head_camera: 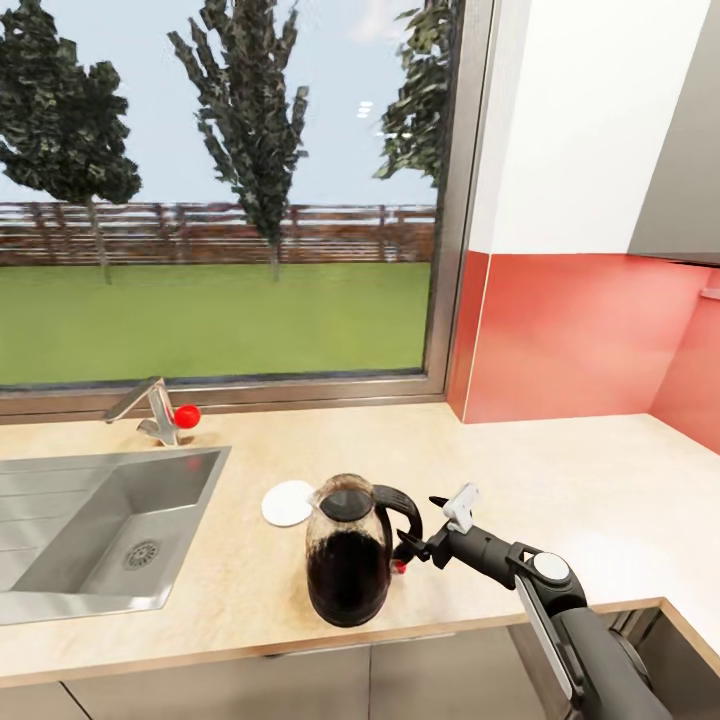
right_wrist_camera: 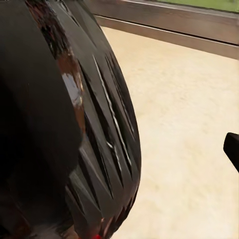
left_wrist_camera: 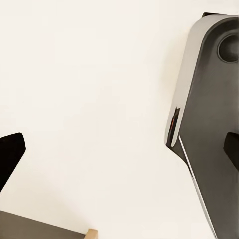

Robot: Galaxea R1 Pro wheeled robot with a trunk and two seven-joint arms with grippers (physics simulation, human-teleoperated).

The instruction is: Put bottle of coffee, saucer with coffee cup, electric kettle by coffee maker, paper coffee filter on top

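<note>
Pale wood-grain countertop (head_camera: 560, 470) fills the lower half of my head view, under a wide window and a red backsplash. At lower left I see the steel sink (head_camera: 60, 560) with its faucet (head_camera: 150, 410). Right of the basin a small white disc (head_camera: 287, 502), perhaps the saucer or a filter, lies flat on the counter. Just right of it, lower centre, the electric kettle (head_camera: 350, 560) stands upright near the counter's front edge, handle toward the right.

My right gripper (head_camera: 413, 548) sits right at that handle. Its fingers are spread, one above the handle and one below by the red switch, and I cannot tell whether they touch it. The right wrist view puts the kettle's dark body (right_wrist_camera: 64, 124) very close, one fingertip (right_wrist_camera: 232, 149) at the frame's right edge.

I judge the step to be grasping the kettle. I'd want the handle centred between the fingers before closing, then a straight lift to avoid tipping.

My right arm reaches in from lower right, forearm angled up-left, wrist nearly level.
</note>
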